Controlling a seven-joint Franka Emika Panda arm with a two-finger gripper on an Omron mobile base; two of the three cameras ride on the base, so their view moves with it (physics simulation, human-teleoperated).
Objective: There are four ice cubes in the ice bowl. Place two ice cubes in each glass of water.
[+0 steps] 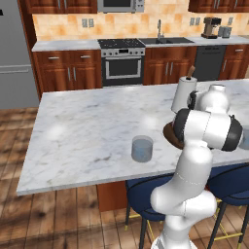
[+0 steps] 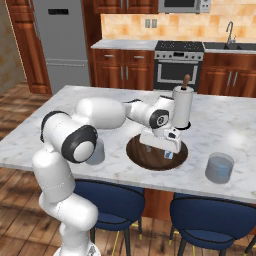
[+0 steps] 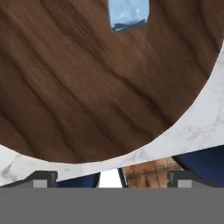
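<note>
Pincer stands wide apart and empty, low over the ice bowl on the marble tabletop. One ice cube lies in the bowl. Glasses flank the bowl, apart from it.

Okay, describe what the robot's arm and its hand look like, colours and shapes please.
The arm is built of glossy white rounded segments, joined by dark, almost black bands at the joints. One joint ends in a round grey cap. The hand is a boxy white block. In the hand view its two small dark grey fingertips are squared off. No cables show.
</note>
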